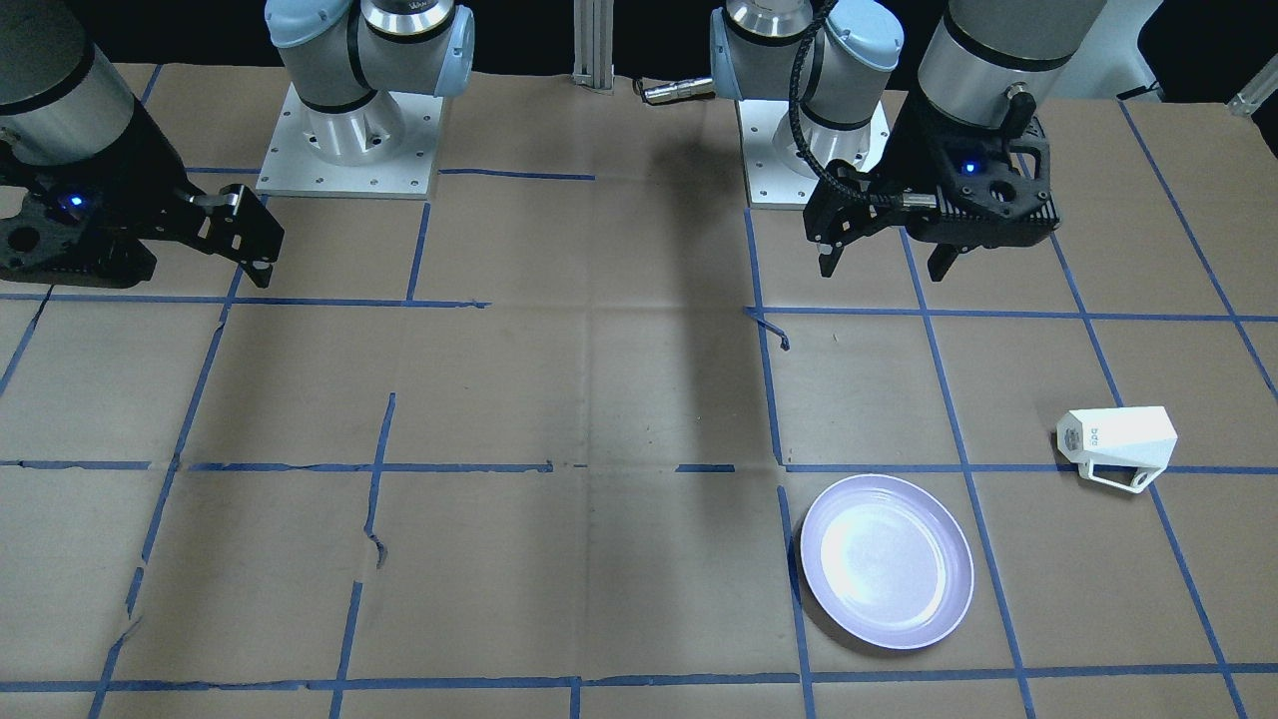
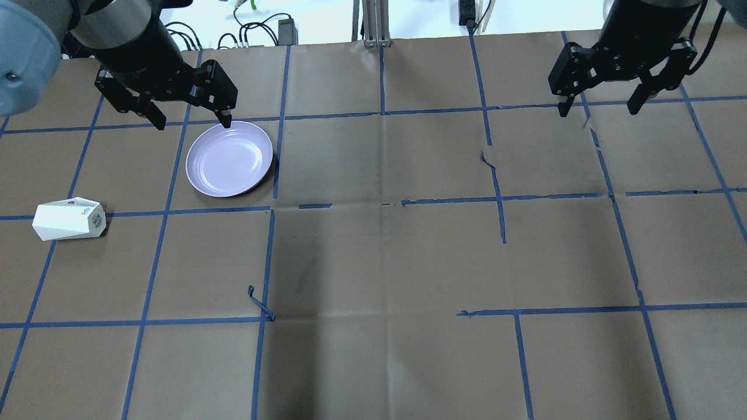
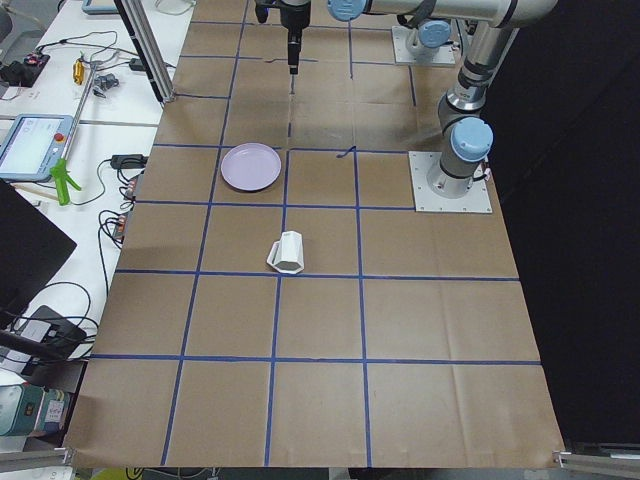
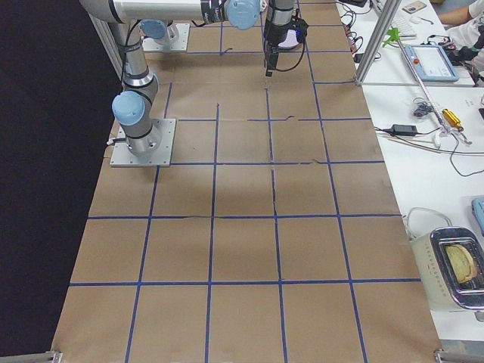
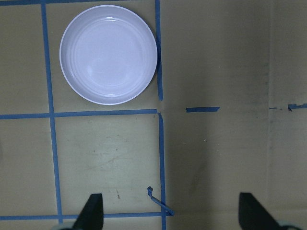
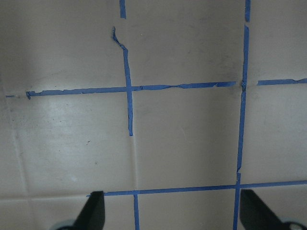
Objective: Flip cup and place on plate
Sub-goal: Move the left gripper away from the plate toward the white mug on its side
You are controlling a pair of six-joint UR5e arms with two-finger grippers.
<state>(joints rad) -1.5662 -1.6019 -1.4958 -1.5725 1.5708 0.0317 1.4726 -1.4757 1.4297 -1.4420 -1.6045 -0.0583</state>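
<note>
The white faceted cup (image 1: pixel 1118 447) lies on its side on the brown table, handle toward the operators' side; it also shows in the overhead view (image 2: pixel 69 220) and the left side view (image 3: pixel 287 252). The lavender plate (image 1: pixel 887 561) sits empty, apart from the cup, also in the overhead view (image 2: pixel 229 158) and the left wrist view (image 5: pixel 108 54). My left gripper (image 2: pixel 192 123) is open and empty, raised above the table by the plate's edge, well away from the cup. My right gripper (image 2: pixel 597 111) is open and empty, raised over the table's other half.
The two arm bases (image 1: pixel 349 130) (image 1: pixel 814 150) stand at the robot's edge with an aluminium post (image 2: pixel 373 23) between them. Blue tape lines grid the paper cover, with a loose curl (image 2: pixel 259 303). Benches with cables and a metal tray (image 4: pixel 457 276) flank the operators' side.
</note>
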